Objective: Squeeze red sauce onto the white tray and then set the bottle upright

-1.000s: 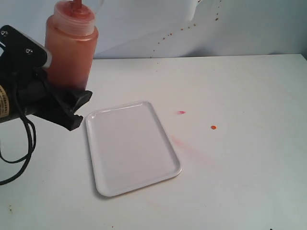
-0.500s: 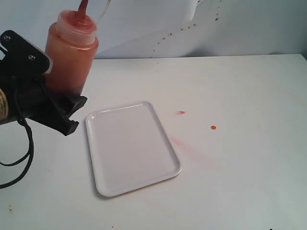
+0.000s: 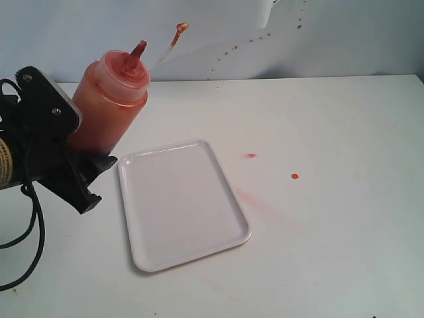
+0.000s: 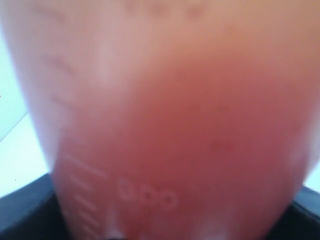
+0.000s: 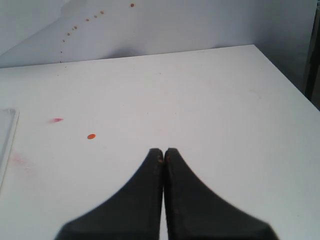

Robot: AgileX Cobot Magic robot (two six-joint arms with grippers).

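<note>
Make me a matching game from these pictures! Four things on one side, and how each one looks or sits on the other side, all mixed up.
Things:
1. bottle
2. white tray
3. right hand
4. orange spot

How it is:
A. shut, holding nothing
B. tilted, being held
C. tiny and round
D. lying flat

Pairs: 1-B, 2-D, 3-A, 4-C

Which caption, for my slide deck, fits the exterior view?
Left end effector holds the bottle tilted toward the bare white tray.

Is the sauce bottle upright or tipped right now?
Tipped. The bottle leans in the left tool, its nozzle angled toward the white tray's side.
</note>
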